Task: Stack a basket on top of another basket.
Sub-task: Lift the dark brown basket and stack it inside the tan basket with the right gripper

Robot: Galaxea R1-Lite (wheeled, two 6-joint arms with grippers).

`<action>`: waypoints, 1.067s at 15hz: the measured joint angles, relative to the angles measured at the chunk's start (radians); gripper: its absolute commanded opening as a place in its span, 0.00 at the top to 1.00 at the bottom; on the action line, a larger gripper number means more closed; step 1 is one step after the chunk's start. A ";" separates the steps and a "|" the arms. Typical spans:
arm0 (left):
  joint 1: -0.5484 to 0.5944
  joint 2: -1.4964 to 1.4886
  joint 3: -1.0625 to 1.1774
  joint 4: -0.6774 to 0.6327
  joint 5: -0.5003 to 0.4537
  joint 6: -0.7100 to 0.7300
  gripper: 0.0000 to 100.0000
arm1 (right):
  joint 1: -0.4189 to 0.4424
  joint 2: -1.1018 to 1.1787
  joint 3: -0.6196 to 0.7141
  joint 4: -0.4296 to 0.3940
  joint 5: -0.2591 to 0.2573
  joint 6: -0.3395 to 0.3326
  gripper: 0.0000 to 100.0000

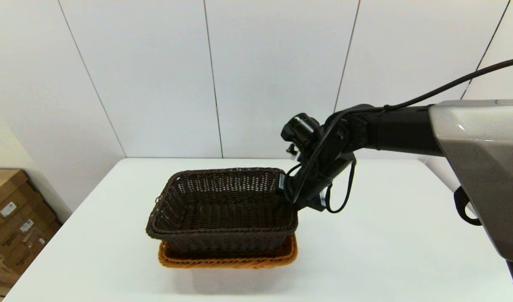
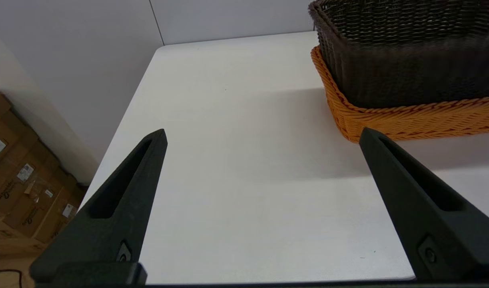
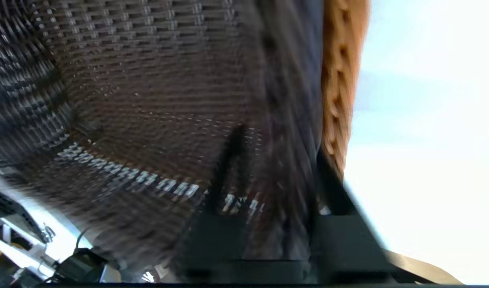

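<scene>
The dark brown basket [image 1: 222, 205] sits nested in the top of the orange-tan basket [image 1: 227, 259] at the middle of the table; only the orange rim shows beneath it. My right gripper [image 1: 287, 186] is shut on the dark basket's right wall near the far corner. In the right wrist view one finger [image 3: 232, 160] is inside the dark basket [image 3: 148, 100] and the other is outside, next to the orange rim [image 3: 338, 100]. My left gripper [image 2: 262, 136] hangs open and holds nothing, off to the left of both baskets [image 2: 408, 72]; the orange one [image 2: 408, 120] is closest to it.
The white table [image 1: 399, 235] has bare surface on both sides of the stack. Cardboard boxes [image 1: 13, 218] stand on the floor past the table's left edge. A white panelled wall runs behind the table.
</scene>
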 measured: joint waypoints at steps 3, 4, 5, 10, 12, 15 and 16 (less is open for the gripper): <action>0.000 0.000 0.000 0.000 0.000 0.000 0.00 | 0.000 0.000 -0.001 -0.001 0.000 0.000 0.00; 0.000 0.000 0.000 0.000 0.000 0.000 0.00 | 0.000 0.000 -0.001 -0.001 0.000 0.000 0.00; 0.000 0.000 0.000 0.000 0.000 0.000 0.00 | -0.001 0.000 -0.003 0.000 -0.001 0.000 0.00; 0.000 0.000 0.000 0.000 0.000 0.000 0.00 | -0.038 -0.008 -0.014 -0.008 -0.002 -0.001 0.00; 0.000 0.000 0.000 -0.001 0.000 0.000 0.00 | -0.069 -0.026 -0.014 -0.015 -0.001 -0.008 0.00; 0.000 0.000 0.000 -0.001 0.000 0.000 0.00 | -0.093 -0.090 -0.014 -0.014 -0.002 -0.029 0.00; 0.000 0.000 0.000 0.000 0.000 0.000 0.00 | -0.096 -0.121 -0.014 -0.011 -0.003 -0.035 0.00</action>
